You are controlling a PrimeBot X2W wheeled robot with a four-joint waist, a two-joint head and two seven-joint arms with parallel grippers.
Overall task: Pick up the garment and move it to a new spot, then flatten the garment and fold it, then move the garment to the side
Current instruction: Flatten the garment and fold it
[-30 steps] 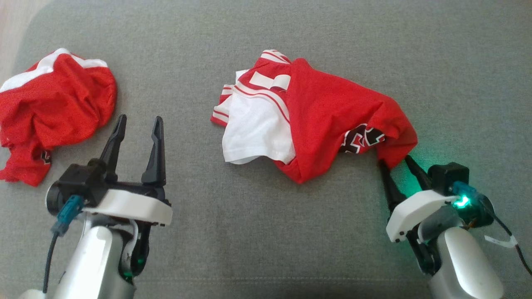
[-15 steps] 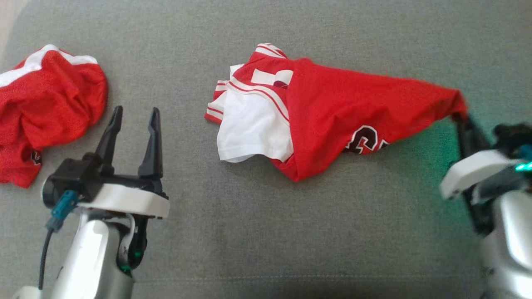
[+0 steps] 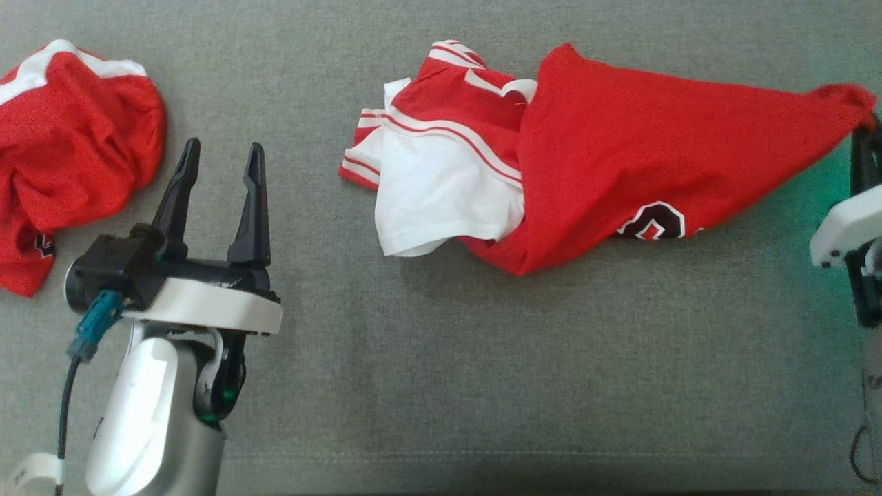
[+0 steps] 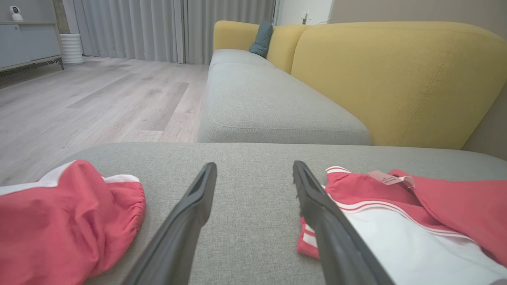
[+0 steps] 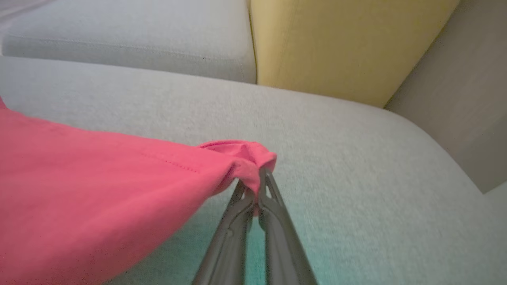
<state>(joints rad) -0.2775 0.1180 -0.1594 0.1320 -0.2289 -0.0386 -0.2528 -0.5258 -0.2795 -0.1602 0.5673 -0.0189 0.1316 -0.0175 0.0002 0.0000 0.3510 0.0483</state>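
Note:
The garment [image 3: 620, 151] is a red and white jersey lying crumpled on the grey cushion [image 3: 441, 358], its red side stretched out to the right. My right gripper [image 3: 865, 124] at the right edge is shut on the red corner; the right wrist view shows the fabric [image 5: 119, 198] pinched between the closed fingertips of that gripper [image 5: 256, 186]. My left gripper [image 3: 219, 162] stands open at the lower left, nothing between its fingers, well left of the jersey. In the left wrist view the left gripper [image 4: 253, 170] points past the garment's striped white part [image 4: 388, 233].
A second red garment [image 3: 62, 145] lies bunched at the far left, also seen as a red garment [image 4: 67, 213] in the left wrist view. Beyond the cushion stand a grey sofa seat [image 4: 269, 107] with yellow backrests [image 4: 396, 75] and a wooden floor [image 4: 87, 99].
My right gripper closed on the jersey's red corner and pulled it up and right, stretching the red cloth out. The head camera shifted a little. The left arm moved a little.

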